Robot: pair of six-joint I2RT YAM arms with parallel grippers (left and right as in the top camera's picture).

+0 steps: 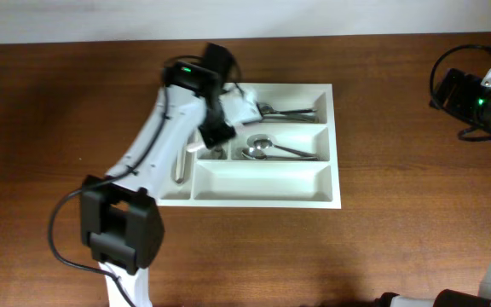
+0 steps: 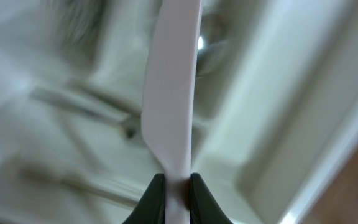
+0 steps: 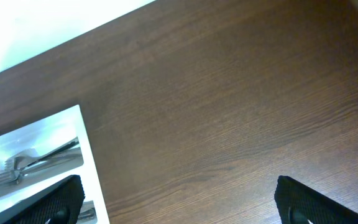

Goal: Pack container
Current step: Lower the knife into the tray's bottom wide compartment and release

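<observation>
So the left end effector [image 2: 174, 190] is pressed together on the handle end of a white knife [image 2: 169, 93]. Its dark fingers [image 2: 155, 199] pinch it from both sides, and the blade sticks straight out ahead of the tips. Directly beneath that end effector is the container [image 1: 314, 194], the big white cutlery tray sitting flat on the brown desk [image 3: 241, 93]. The wrist view of it is pretty smeared, so all I can make out under the blade is pale walls and dividers. From overhead, the end effector hangs over the tray's end with the narrow slots, about halfway along that end. Just beside it, in the outer narrow slot, there's something slim and silvery that I can't identify. A little further out from the tips, the middle long compartment has a couple of metal spoons [image 1: 264, 150] lying in it. The long compartment beyond that one holds metal forks [image 1: 290, 111]. The long compartment on the other side of the spoons looks bare white. Way off from all that, well apart from the tray, the right end effector [image 3: 179, 208] is spread wide with nothing between its fingers [image 3: 58, 200]. It hovers over plain wood, and one corner of the tray, forks included, shows off to one side of it.
</observation>
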